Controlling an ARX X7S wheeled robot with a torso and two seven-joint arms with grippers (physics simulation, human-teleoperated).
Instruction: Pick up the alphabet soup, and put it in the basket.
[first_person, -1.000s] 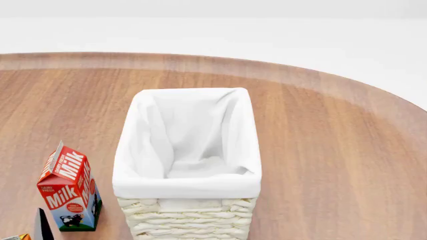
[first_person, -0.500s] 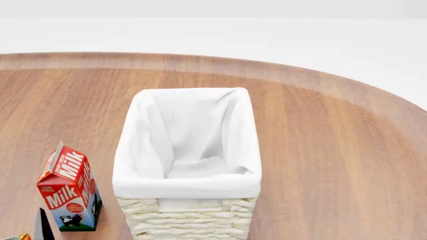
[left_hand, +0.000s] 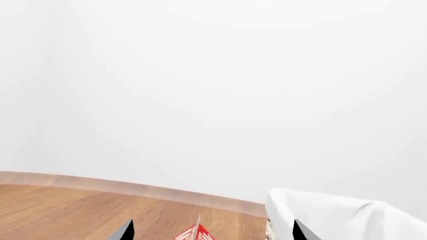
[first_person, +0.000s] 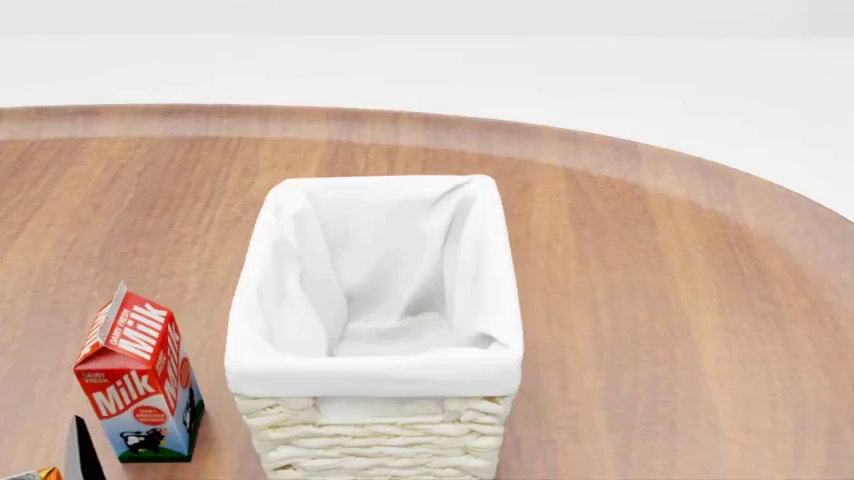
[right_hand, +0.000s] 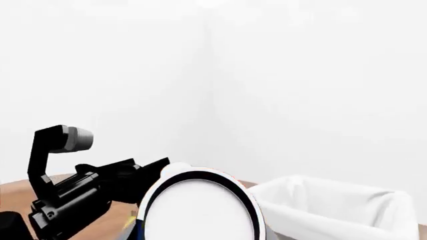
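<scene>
In the head view I see a round wooden worktop (first_person: 667, 300) under white walls. The basket (first_person: 375, 420) stands at lower centre, a milk carton (first_person: 134, 375) at lower left; neither hand shows here.

In the left wrist view, two dark fingertips (left_hand: 123, 232) of the left hand (left_hand: 212, 234) sit spread apart at the bottom edge, touching nothing I can see.

In the right wrist view, the alphabet soup (right_hand: 199, 209) fills the bottom centre, its pale top toward me, the left arm (right_hand: 73, 192) behind it. The right hand is closed on the can and holds it.

Simulated scene: blank white walls, round wooden table (first_person: 667, 260).
</scene>
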